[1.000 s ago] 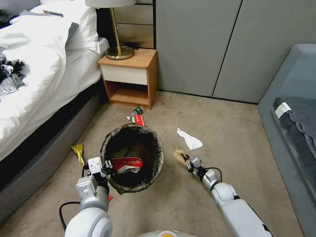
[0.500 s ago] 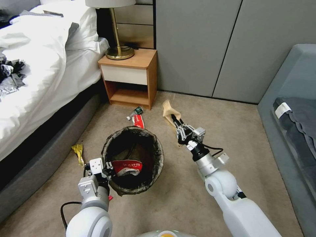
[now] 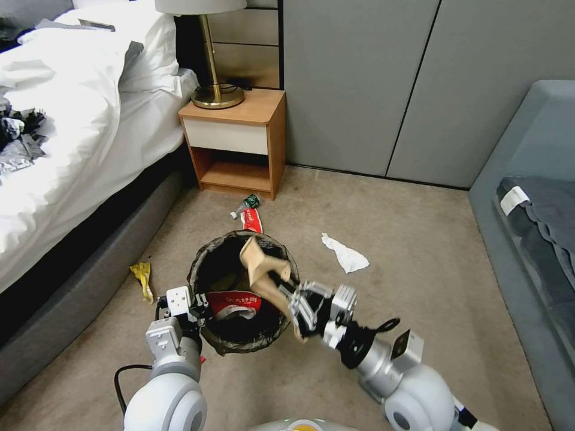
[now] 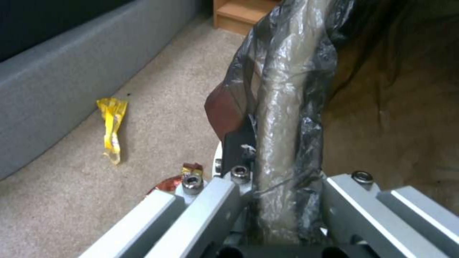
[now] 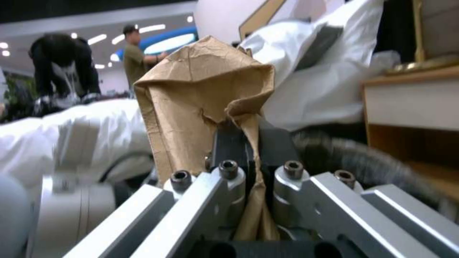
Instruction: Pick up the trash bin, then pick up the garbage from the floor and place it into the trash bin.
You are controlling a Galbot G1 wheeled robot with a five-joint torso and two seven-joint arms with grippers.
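The right end effector [image 3: 286,286] is clamped tight on a brown paper scrap [image 3: 259,266], its fingers pinching the crumpled paper low down so the loose top flaps upward, and it hangs right over the mouth of the trash bin [image 3: 211,339]. That looks like a carry pose: the scrap is above the opening so a release would drop it inside. The left end effector [image 3: 193,306] is closed on the bin's left rim, gripping rim and dark liner together, which steadies the bin and keeps its mouth facing up. Inside the bin a red-and-white wrapper [image 3: 236,300] already lies.

Out on the floor, a white tissue [image 3: 344,254] lies toward the sofa side, a yellow wrapper [image 3: 142,278] sits by the bed base, and a small bottle [image 3: 245,205] with another red wrapper [image 3: 252,219] rests just before the nightstand [image 3: 272,137].

Compared with half a second ago, the right arm has swung in from beyond the bin's far right side to above its opening, paper still in its grip; the bin and left arm have barely shifted.
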